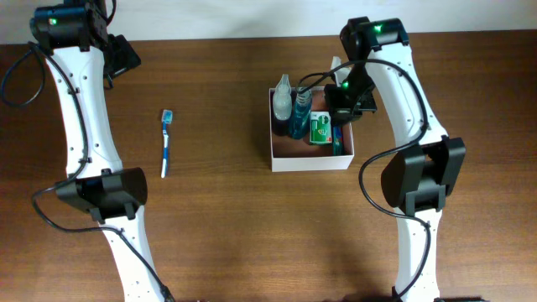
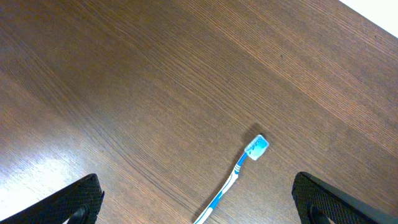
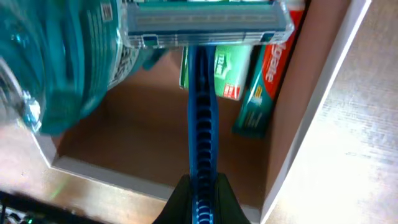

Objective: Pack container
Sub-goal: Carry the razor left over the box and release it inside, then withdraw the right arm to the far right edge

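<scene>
**Razor held over the box, toothbrush out on the table**

Table (image 1: 226,218): dark brown wood grain. One arm stands at each side.

Container (image 1: 310,161): a square, shallow box with no top. It has white walls and a pinkish-brown floor. It sits right of the table's middle, nearer the far edge than the near edge. Only a strip of the floor at the near left is bare; the contents crowd the rest. In the right wrist view its white wall (image 3: 311,112) runs down the right side, with bare floor beside it.

Contents, large to small:
- a blue-green bottle (image 1: 299,113) near the far wall
- a clear bottle (image 1: 282,96) just beside it, at the far left corner
- a red and green toothpaste box (image 3: 264,87) along the right wall
- a small green packet (image 1: 320,129) between the bottles and the toothpaste

Right gripper (image 3: 200,199): fingers pressed together on the blue handle of a razor (image 3: 200,112). The razor head points away from the wrist, above the box's inside. Whether the razor touches anything in the box, I cannot tell.

Left gripper (image 2: 196,202): fingers spread wide, nothing between them, up off the table near the far left corner.

Toothbrush (image 1: 166,144): blue and white, flat on the table, well apart from the box toward the left edge. Its head points toward the far edge.
</scene>
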`<act>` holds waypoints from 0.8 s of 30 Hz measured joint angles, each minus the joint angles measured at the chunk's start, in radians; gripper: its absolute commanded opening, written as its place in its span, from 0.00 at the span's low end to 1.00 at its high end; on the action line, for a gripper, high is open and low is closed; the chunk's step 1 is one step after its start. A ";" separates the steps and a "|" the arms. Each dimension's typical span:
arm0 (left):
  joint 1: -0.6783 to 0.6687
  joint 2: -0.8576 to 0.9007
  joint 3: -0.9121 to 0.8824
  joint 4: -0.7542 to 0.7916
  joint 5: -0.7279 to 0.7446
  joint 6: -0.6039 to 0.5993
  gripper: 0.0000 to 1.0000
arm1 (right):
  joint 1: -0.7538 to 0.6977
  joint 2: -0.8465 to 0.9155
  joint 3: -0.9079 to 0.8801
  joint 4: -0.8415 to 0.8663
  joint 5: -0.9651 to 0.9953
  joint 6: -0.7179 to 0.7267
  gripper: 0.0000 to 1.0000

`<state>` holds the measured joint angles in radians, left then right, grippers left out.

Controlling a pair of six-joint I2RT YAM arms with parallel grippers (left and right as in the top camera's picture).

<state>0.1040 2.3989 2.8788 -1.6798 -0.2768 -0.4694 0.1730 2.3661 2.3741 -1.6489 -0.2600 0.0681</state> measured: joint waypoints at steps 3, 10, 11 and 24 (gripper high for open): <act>0.000 0.000 0.000 0.000 0.000 0.000 1.00 | 0.000 0.000 -0.002 0.035 0.000 0.003 0.09; 0.000 0.000 0.000 0.000 0.000 0.000 0.99 | 0.000 0.000 -0.002 0.053 0.037 0.003 0.19; 0.000 0.000 0.000 0.000 0.000 0.000 0.99 | 0.000 0.000 -0.002 0.055 0.043 0.005 0.22; 0.000 0.000 0.000 0.000 0.000 0.000 0.99 | -0.029 0.000 0.007 0.073 0.064 0.003 0.35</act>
<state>0.1040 2.3989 2.8788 -1.6798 -0.2768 -0.4694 0.1444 2.3661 2.3814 -1.5757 -0.1955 0.0715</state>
